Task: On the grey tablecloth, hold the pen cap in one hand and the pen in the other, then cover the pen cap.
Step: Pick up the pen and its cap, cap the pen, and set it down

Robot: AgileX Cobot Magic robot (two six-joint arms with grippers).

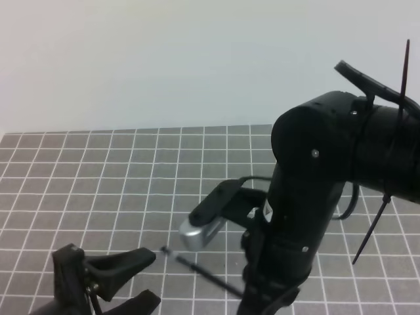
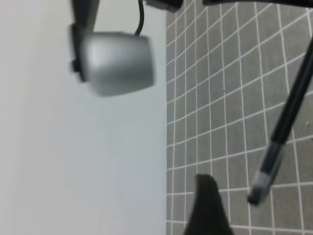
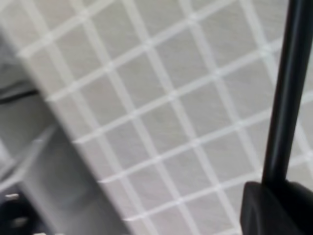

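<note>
The grey tablecloth (image 1: pixel 98 170) has a white grid. Above it the thin black pen (image 1: pixel 203 270) slants from the right gripper (image 1: pixel 254 298) up to the left. In the right wrist view the pen (image 3: pixel 286 93) runs down into a black finger (image 3: pixel 274 210), so that gripper is shut on it. The pen cap (image 1: pixel 165 250) sits on the pen's free end; in the left wrist view it shows as a greyer, shiny stub (image 2: pixel 266 171). My left gripper (image 1: pixel 155 275) stands open just left of the cap, not touching it; only one finger (image 2: pixel 210 210) shows in its own view.
The bulky black right arm (image 1: pixel 328 177) fills the right side, with its silver wrist camera (image 1: pixel 200 233) hanging over the pen. A black cable tie (image 1: pixel 401 98) sticks up from it. A pale wall (image 1: pixel 164 59) bounds the cloth at the back.
</note>
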